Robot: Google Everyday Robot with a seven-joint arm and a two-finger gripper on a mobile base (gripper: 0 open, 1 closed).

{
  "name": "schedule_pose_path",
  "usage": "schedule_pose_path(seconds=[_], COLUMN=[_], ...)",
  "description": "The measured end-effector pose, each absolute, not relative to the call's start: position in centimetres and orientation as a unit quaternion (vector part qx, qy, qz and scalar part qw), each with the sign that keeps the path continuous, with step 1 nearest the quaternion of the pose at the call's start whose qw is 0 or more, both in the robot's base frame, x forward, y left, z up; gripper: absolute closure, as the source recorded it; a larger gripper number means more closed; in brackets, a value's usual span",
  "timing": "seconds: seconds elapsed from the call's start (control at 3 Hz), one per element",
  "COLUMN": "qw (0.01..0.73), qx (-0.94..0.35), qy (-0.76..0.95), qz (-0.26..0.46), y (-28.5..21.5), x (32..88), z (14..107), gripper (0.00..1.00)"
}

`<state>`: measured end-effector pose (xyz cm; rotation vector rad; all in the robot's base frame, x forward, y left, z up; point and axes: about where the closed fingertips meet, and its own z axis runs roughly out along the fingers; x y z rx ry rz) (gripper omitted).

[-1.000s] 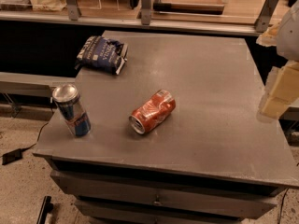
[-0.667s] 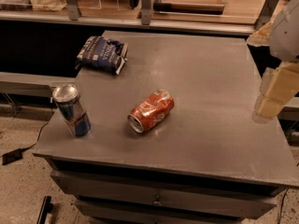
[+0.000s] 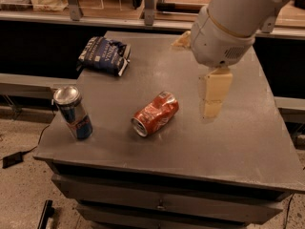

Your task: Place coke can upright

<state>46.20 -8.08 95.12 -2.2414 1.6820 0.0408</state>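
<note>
Here: dented red coke can (image 3: 155, 113) on side; end effector (image 3: 212, 98) near.

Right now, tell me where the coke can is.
Camera view: the coke can lies sideways on the table, between the blue can (picture left) and the gripper (picture right).

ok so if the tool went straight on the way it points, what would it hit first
The tool points down, so most likely the bare table top, beside the lying coke can. Nothing seems to sit under it, though depth is unclear.
</note>
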Motion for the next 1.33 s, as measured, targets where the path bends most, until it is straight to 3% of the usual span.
schedule_pose_path(seconds=[0.67, 1.33], qw=[0.109, 0.114], qx=[-0.869, -0.903], qy=[0.482, 0.412], qz=[0.023, 0.041], y=[-0.7, 0.5], x=[47.7, 47.1], z=[88.7, 85.9], gripper=[0.00, 0.00])
